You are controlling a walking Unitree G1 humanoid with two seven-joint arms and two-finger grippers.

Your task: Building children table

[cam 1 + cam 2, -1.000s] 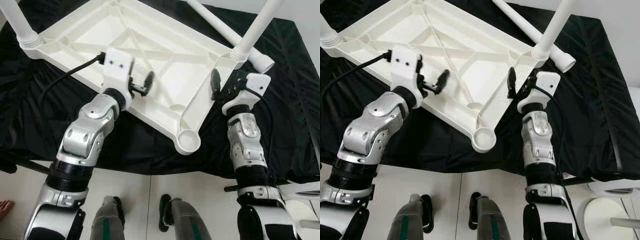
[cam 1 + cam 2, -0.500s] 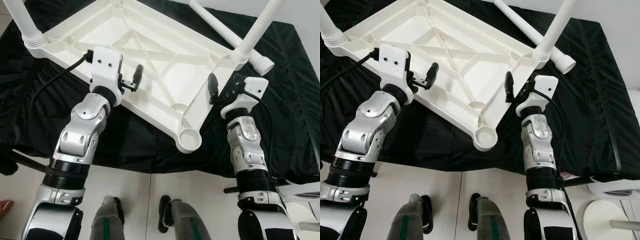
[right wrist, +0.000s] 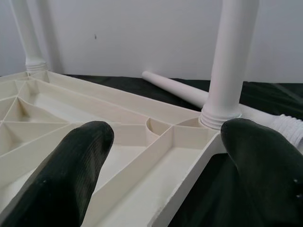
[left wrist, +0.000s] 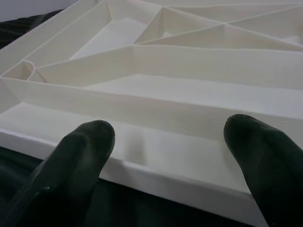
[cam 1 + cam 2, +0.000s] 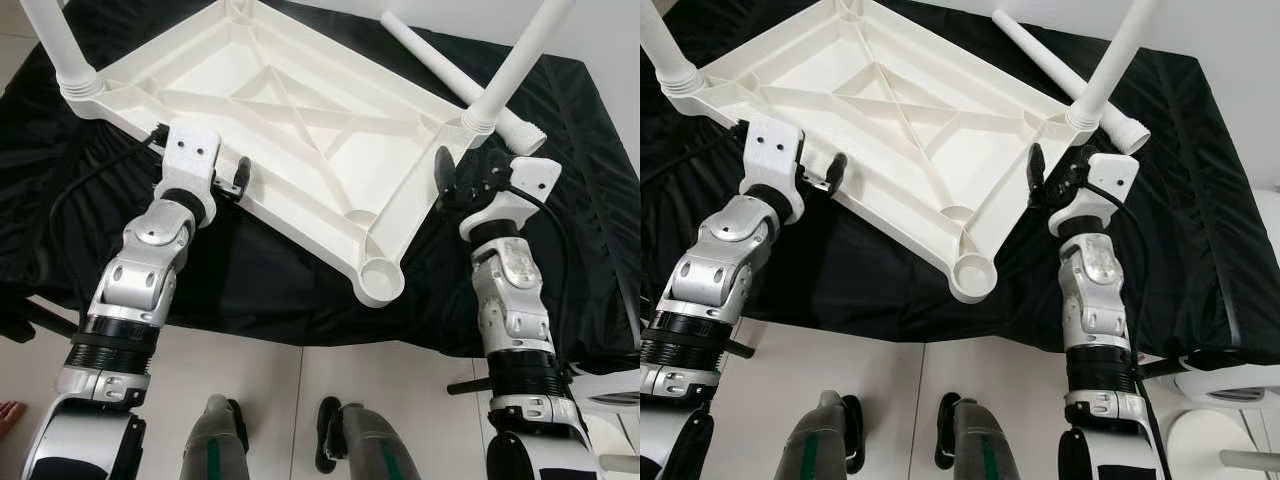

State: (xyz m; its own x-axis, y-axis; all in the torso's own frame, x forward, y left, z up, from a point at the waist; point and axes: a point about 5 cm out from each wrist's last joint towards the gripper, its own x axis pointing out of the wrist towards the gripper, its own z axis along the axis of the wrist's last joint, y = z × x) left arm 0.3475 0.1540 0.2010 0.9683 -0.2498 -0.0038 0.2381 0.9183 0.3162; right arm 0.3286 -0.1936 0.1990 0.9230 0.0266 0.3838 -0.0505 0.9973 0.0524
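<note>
One loose leg (image 5: 455, 68) lies beyond the upturned table (image 5: 300, 130), nearer the right end effector (image 5: 455, 185), both end effectors parted.

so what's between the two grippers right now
The upturned white tabletop, its empty corner socket nearest the robot, lies between the left gripper and right gripper, per eye views.
</note>
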